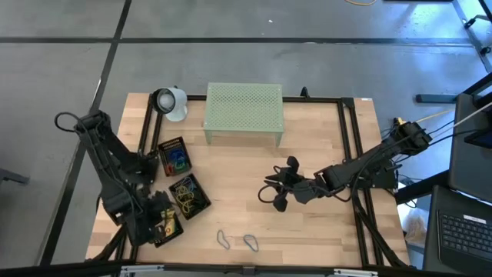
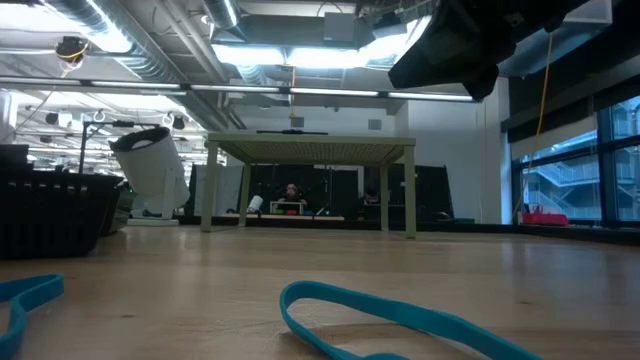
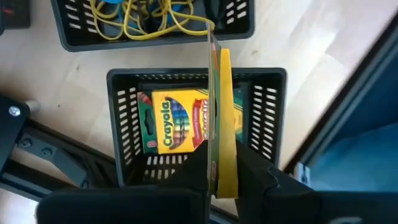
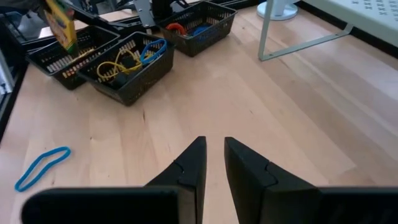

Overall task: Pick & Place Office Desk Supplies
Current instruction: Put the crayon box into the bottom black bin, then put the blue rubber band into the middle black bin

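Crayon box (image 3: 224,118): held edge-on, clamped in left gripper (image 3: 222,177) above near mesh tray (image 3: 121,124), where a second crayon box (image 3: 177,119) lies flat. Risk: released on edge, it may tip against the wall or land askew. Right gripper (image 4: 214,165): mid-table, nearly closed, apparently empty. Blue bands (image 1: 250,242): loose at front edge.

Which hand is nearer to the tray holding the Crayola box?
Left. The left hand hovers directly above that tray, gripping a second crayon box. The right hand is far across the table.
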{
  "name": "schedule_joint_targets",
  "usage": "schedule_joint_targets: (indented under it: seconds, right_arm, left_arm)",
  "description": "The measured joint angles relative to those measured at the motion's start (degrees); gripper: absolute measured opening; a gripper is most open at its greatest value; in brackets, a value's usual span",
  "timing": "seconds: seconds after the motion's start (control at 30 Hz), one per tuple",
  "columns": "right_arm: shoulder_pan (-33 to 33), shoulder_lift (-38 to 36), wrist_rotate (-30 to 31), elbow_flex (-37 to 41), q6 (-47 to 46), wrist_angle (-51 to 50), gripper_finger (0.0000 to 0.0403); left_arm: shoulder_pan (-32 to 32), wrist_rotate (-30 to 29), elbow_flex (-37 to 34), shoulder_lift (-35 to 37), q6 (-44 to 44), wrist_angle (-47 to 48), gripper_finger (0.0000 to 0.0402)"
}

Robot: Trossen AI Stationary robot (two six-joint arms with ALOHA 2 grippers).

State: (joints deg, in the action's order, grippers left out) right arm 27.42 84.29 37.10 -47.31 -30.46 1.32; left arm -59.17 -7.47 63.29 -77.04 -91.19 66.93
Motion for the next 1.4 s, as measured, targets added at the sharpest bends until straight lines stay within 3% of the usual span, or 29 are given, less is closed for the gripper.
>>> schedule_joint_targets:
  seconds: [0.5, 0.73, 1.17, 1.4]
  right_arm:
    - [-2.2, 0.0, -0.3, 0.0, 0.6, 0.0, 0.0062]
    - [-2.3, 0.0, -0.3, 0.0, 0.9, 0.0, 0.0062]
    - [-2.3, 0.0, -0.5, 0.0, 1.0, 0.2, 0.0062]
    - [-2.3, 0.0, -0.5, 0.0, 1.0, 0.4, 0.0062]
  left_arm:
    - [0.8, 0.1, 0.0, -5.1, -1.3, -2.7, 0.0091]
    - [1.3, 5.2, 0.0, -5.1, -1.2, 3.8, 0.0113]
    - [1.4, 7.3, 0.0, -5.1, -2.1, 12.4, 0.0116]
    - [2.9, 4.8, 0.0, -5.1, 3.3, 6.9, 0.0116]
